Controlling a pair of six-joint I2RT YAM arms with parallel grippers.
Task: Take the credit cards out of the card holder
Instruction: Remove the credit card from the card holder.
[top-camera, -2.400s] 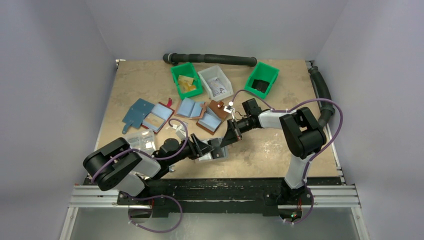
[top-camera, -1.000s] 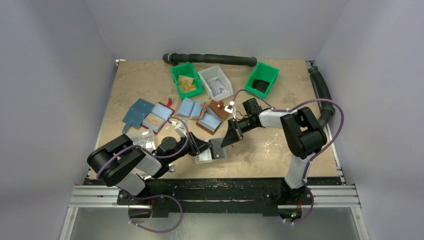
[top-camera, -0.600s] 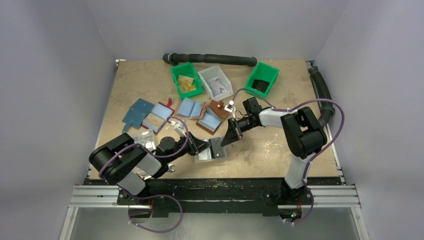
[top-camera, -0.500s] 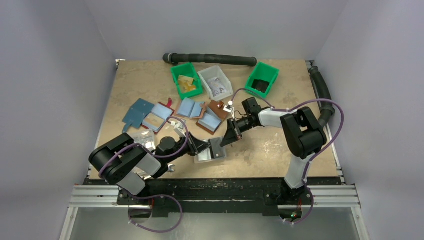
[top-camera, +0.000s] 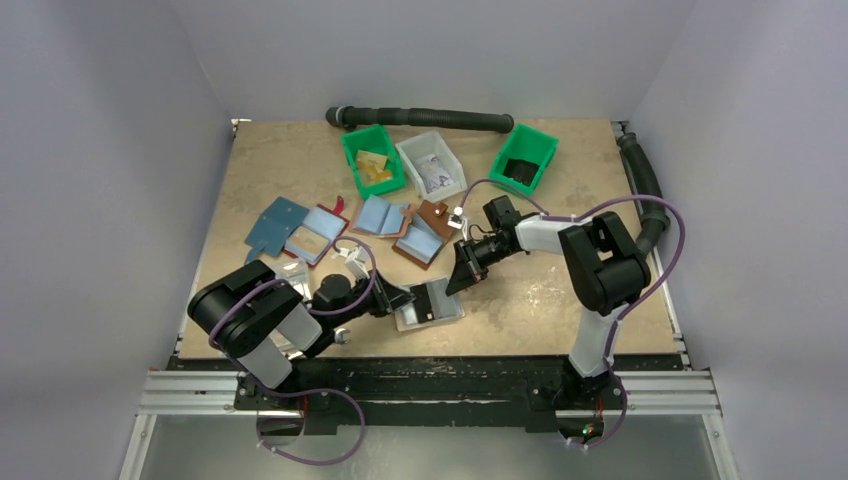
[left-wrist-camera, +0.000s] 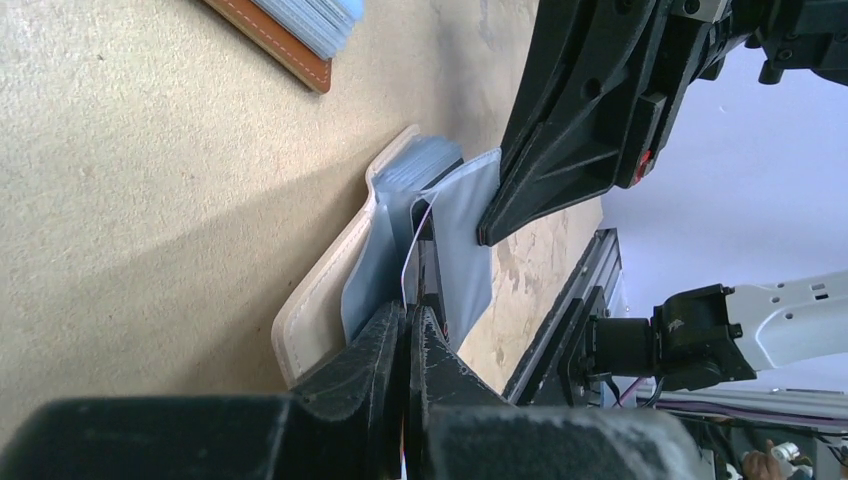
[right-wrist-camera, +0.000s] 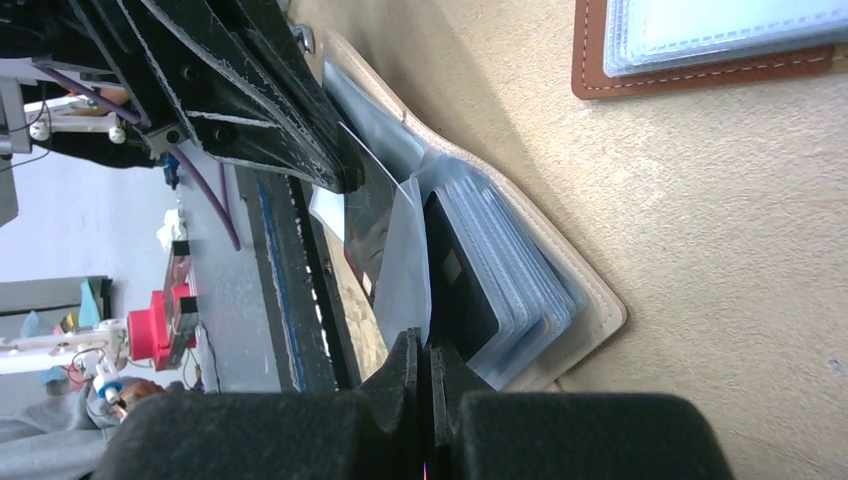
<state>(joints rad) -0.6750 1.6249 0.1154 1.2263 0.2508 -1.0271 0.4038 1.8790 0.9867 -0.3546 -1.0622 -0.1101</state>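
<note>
The card holder (top-camera: 442, 312), a flat case with a whitish rim (left-wrist-camera: 318, 300), lies open near the table's front edge with its clear sleeves fanned up. My left gripper (left-wrist-camera: 412, 310) reaches in from the left and is shut on the thin edge of a dark credit card (right-wrist-camera: 366, 228) that sticks out of a sleeve. My right gripper (right-wrist-camera: 428, 342) comes from the right and is shut on a raised clear sleeve (right-wrist-camera: 410, 280) of the holder. Another dark card (right-wrist-camera: 462, 292) sits in the stacked sleeves. In the top view the left gripper (top-camera: 403, 298) and right gripper (top-camera: 459, 282) flank the holder.
Brown wallets with blue lining (top-camera: 420, 236) (top-camera: 383, 216) (top-camera: 316, 233) lie behind the holder. Two green bins (top-camera: 372, 160) (top-camera: 524, 159) and a white bin (top-camera: 431, 164) stand at the back, before a black hose (top-camera: 420, 118). A clear plastic box (top-camera: 285, 270) lies at the left.
My left gripper has shut on the card's edge. The card holder has turned slightly and lies flatter, its dark inside facing up. The right gripper stays shut on the sleeve.
</note>
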